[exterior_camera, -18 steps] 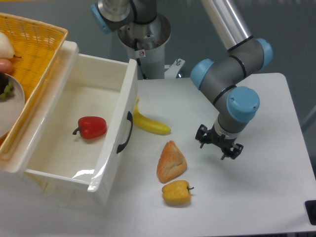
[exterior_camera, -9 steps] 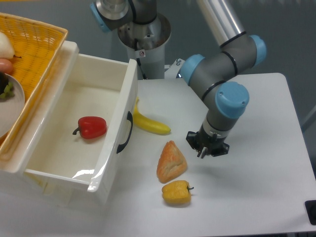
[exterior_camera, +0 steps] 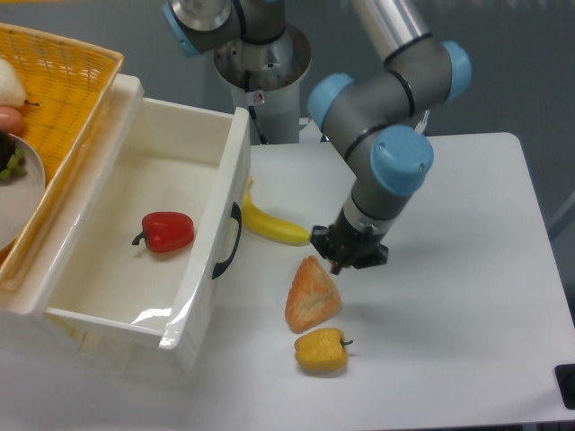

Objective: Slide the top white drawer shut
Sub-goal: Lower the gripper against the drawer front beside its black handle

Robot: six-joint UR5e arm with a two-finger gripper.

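Camera: top white drawer stands open, well left of the jaws, whose spread cannot be told.

Grey-jointed silver arm with light blue caps, black wrist and small black fingers

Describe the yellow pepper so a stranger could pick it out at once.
Start at the open white drawer on the left, then look right across the table past its black handle. The yellow pepper lies nearest the front edge, just below the orange pastry; it is squat and blocky, unlike the long banana.
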